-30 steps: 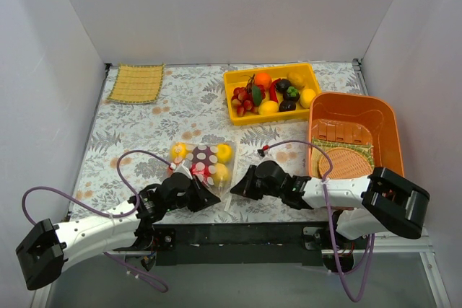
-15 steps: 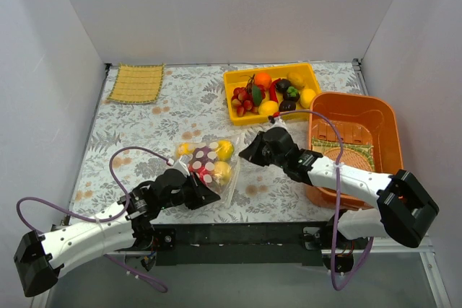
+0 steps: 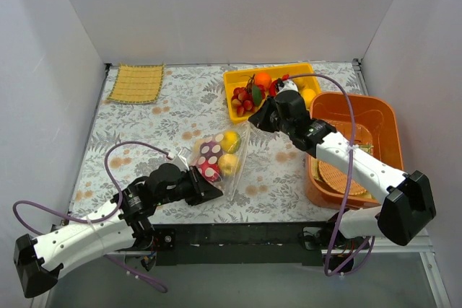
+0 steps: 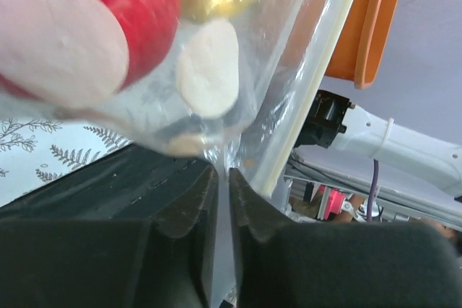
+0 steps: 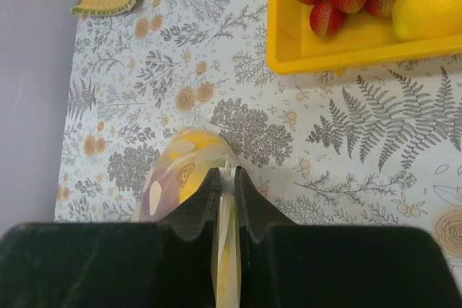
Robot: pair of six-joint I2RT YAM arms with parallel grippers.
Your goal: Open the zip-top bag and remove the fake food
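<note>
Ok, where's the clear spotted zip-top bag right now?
Top view: mid-table, the clear spotted zip-top bag is held between the left hand and right hand, just in front of the yellow tray.

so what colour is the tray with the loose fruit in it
Bright yellow tray; the top external view shows it best.

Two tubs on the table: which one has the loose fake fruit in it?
The yellow tray at the far edge: it is piled with fake food. The larger orange bin to its right shows no fruit.
</note>
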